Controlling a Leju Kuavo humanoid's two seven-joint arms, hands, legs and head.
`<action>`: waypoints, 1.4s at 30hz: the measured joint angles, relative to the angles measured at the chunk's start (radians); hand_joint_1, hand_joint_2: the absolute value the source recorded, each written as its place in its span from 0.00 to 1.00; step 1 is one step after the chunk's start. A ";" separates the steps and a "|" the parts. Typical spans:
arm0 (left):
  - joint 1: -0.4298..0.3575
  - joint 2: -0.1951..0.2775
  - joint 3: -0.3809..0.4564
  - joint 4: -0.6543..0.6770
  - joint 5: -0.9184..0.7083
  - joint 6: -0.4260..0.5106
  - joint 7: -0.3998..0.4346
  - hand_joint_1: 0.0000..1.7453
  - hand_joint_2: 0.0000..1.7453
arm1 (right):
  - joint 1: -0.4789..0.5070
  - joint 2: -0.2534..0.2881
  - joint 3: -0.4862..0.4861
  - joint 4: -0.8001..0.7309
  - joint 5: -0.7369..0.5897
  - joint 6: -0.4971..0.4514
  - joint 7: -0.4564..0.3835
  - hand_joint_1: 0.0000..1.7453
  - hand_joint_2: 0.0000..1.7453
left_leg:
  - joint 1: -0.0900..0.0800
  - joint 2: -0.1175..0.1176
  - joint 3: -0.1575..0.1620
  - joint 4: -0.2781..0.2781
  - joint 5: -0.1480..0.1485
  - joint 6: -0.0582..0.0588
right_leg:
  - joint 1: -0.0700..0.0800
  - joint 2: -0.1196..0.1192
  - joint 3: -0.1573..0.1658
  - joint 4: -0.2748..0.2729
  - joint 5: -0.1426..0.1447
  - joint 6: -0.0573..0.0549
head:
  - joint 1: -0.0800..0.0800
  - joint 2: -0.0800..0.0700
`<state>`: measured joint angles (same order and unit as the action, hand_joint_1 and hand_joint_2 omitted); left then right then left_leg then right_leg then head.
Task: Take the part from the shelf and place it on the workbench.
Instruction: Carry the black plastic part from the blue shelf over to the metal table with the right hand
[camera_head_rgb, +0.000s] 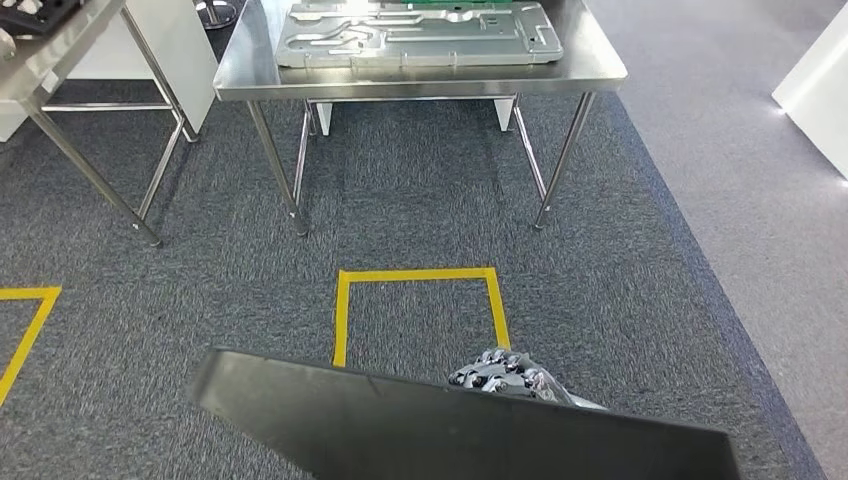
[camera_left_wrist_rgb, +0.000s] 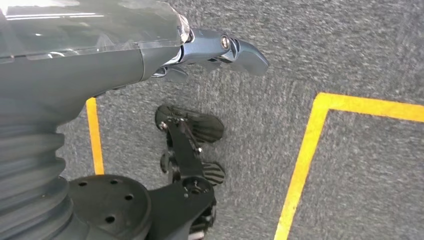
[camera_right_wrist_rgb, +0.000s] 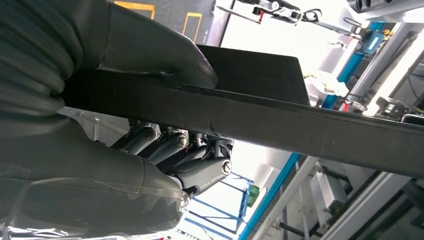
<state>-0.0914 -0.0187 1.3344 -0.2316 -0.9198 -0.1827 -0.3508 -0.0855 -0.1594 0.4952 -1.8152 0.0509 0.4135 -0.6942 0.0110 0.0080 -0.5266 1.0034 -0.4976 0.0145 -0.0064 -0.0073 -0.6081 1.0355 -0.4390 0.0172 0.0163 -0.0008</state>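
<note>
My right hand (camera_right_wrist_rgb: 165, 125) clamps the flat black panel (camera_head_rgb: 450, 425), thumb above, fingers beneath; it's carried low, well short of the steel workbench (camera_head_rgb: 240, 80). Left hand (camera_left_wrist_rgb: 215, 50) hangs holding nothing, fingers loose. One-sided grip: the panel could tilt and slip, I reckon.

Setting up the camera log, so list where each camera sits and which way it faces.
Head view: high on the body, facing forward and down at the carpet, the workbench and the black panel; right hand shows.
Left wrist view: behind the left hand, facing the floor and yellow tape.
Right wrist view: behind the right hand, which grips the panel.
Head and right wrist views share the panel.
</note>
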 joint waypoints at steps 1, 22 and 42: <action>0.000 0.000 0.000 0.000 0.000 0.000 0.000 0.00 1.00 | 0.000 0.000 0.000 0.000 -0.001 0.000 0.000 0.92 1.00 | -0.001 0.001 0.001 -0.001 -0.004 -0.006 | 0.004 -0.001 0.007 -0.016 -0.005 -0.006 | 0.000 0.000; 0.002 0.003 0.000 0.000 0.000 0.003 0.001 0.00 1.00 | -0.011 -0.007 0.002 -0.001 -0.010 -0.008 0.000 0.92 1.00 | 0.000 -0.006 -0.049 0.003 0.046 0.019 | 0.001 0.019 0.055 0.124 -0.129 0.010 | -0.002 0.000; 0.004 0.002 -0.001 0.000 -0.002 0.002 -0.010 0.00 1.00 | 0.011 -0.019 0.004 -0.004 -0.003 -0.019 0.000 0.92 1.00 | 0.002 -0.005 -0.147 0.263 -0.094 -0.030 | 0.011 0.015 0.052 -0.017 -0.045 -0.050 | -0.003 0.000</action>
<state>-0.0876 -0.0168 1.3338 -0.2316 -0.9216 -0.1806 -0.3611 -0.0747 -0.1788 0.4990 -1.8191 0.0483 0.3941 -0.6943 0.0125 0.0030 -0.6740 1.2660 -0.5921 -0.0152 0.0045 0.0074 -0.5559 1.0181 -0.4835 -0.0328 0.0134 -0.0008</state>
